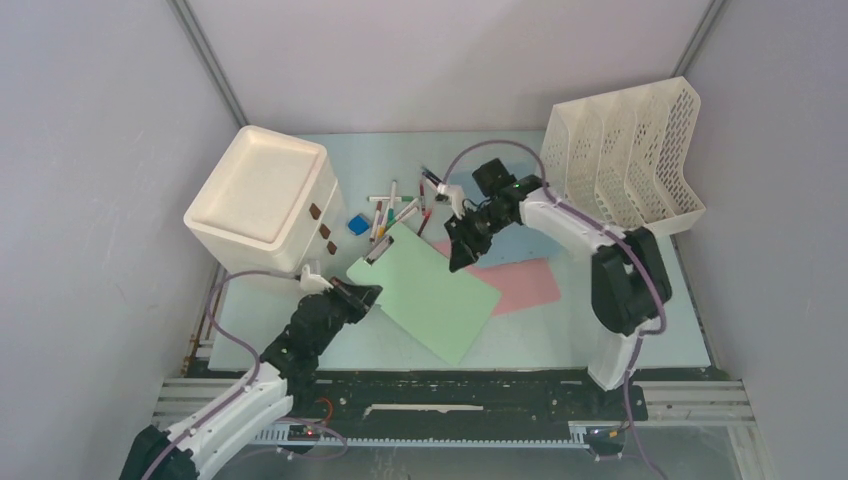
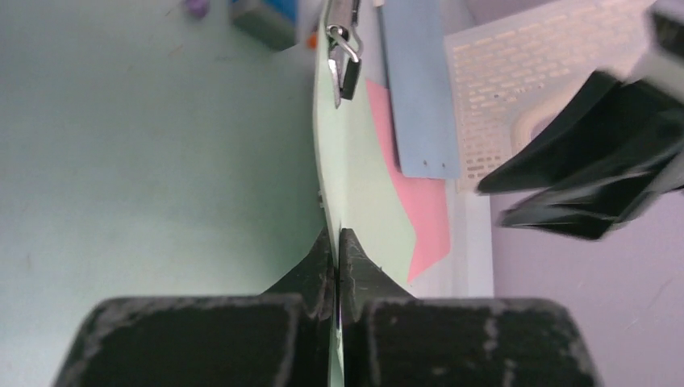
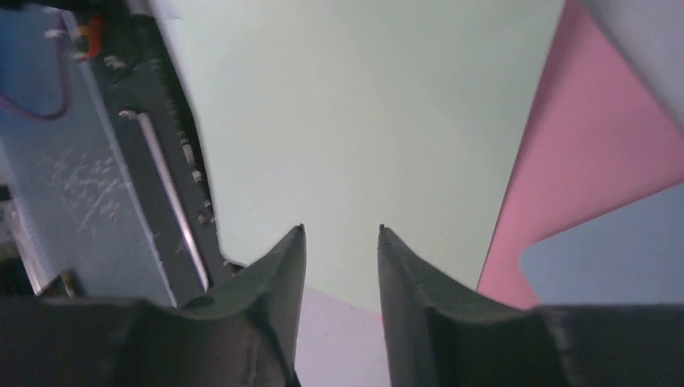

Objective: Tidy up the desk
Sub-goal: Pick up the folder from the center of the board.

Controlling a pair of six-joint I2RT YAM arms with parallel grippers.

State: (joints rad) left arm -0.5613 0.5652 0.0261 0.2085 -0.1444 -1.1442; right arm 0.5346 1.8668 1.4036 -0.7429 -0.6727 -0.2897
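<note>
A light green clipboard (image 1: 425, 290) with a metal clip (image 1: 380, 250) is held up mid-desk above the pale mint desk (image 1: 620, 340). My left gripper (image 1: 365, 295) is shut on its left edge. In the left wrist view the board (image 2: 355, 177) runs edge-on out of the closed gripper (image 2: 337, 234), with the clip (image 2: 345, 48) at its far end. My right gripper (image 1: 458, 255) is open and empty just above the board's far right edge. In the right wrist view the gripper (image 3: 340, 230) hangs over the green board (image 3: 363, 121).
A pink sheet (image 1: 525, 285) lies partly under the board, and a blue sheet (image 1: 500, 245) lies on the pink one beside the board. Several pens (image 1: 395, 210) and a blue eraser (image 1: 357, 225) lie behind it. A white bin (image 1: 265, 195) stands at the left and a white perforated file rack (image 1: 625, 155) at the back right.
</note>
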